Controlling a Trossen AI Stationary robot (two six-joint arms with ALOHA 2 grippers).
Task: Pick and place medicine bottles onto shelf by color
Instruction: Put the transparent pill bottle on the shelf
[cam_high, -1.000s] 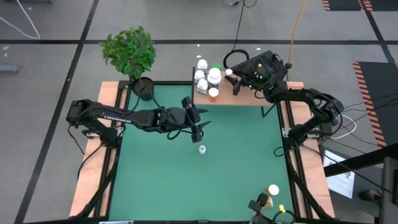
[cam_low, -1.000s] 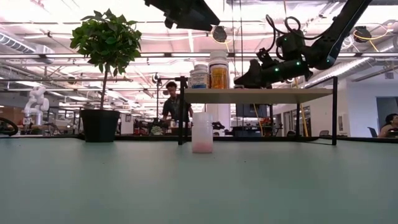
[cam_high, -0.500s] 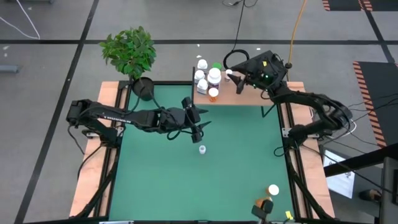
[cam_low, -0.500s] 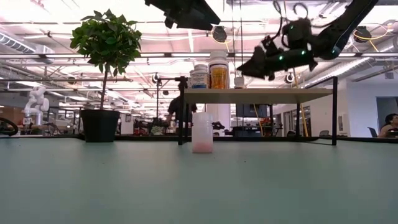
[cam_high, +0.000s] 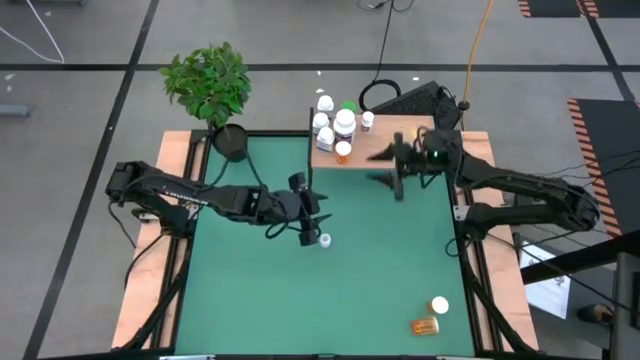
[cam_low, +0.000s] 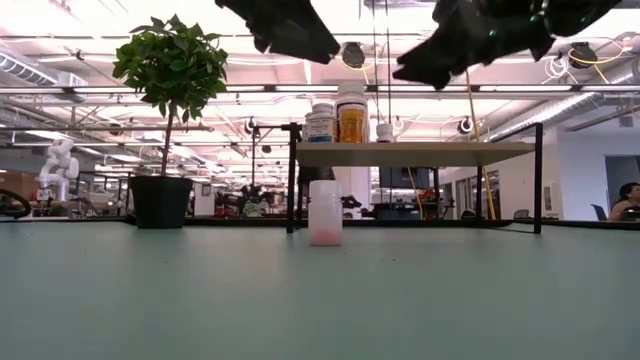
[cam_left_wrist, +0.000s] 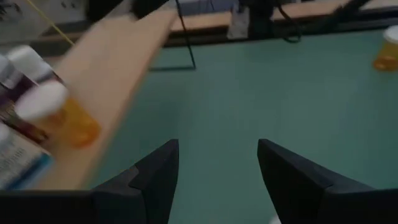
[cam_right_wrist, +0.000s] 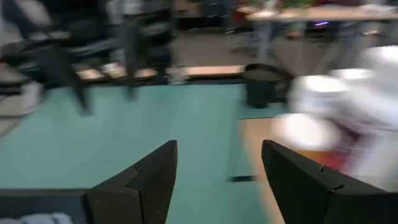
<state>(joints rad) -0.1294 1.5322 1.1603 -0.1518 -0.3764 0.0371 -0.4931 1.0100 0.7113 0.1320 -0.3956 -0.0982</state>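
Green-matted table (cam_high: 380, 270), bottles sorted at its far edge.
Seven medicine bottles (cam_high: 343, 124) are grouped on the shelf (cam_high: 390, 155); one white bottle (cam_high: 325, 240) is stood mid-table beside the left pincer (cam_high: 312, 228), two near the right front corner. Both pincers are held open and empty, the right pincer (cam_high: 385, 168) at the shelf's front edge.

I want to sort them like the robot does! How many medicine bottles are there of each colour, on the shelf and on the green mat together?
White bottles: 5
Amber bottles with white caps: 4 (counting the big one on the shelf, which looks amber from the low view)
Green-capped bottle: 1
Total: 10
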